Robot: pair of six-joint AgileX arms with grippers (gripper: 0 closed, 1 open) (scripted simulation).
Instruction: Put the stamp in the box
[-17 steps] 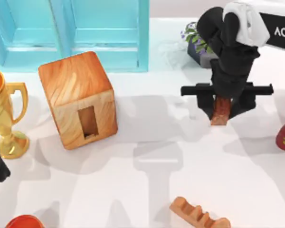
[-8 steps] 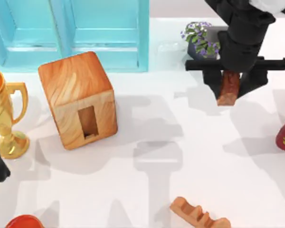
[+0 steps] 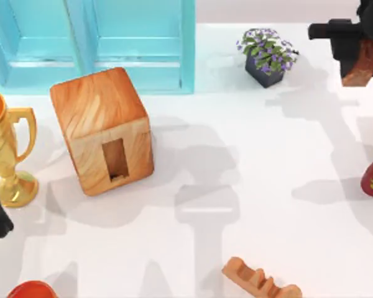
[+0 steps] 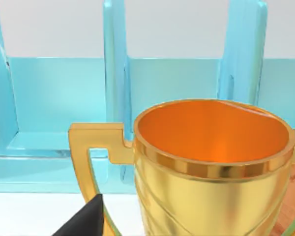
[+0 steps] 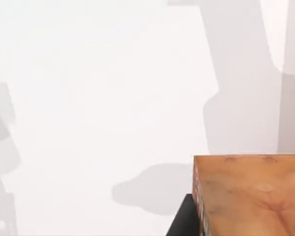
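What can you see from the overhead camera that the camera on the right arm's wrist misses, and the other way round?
The top view takes in the box with its upright hole, the turquoise cabinet, the gold trophy, the potted plant, the notched wooden piece, and the parked left arm at the left edge. The right wrist view gives a close look at the stamp's orange-brown end. Both show the stamp held in the right gripper and the white table.
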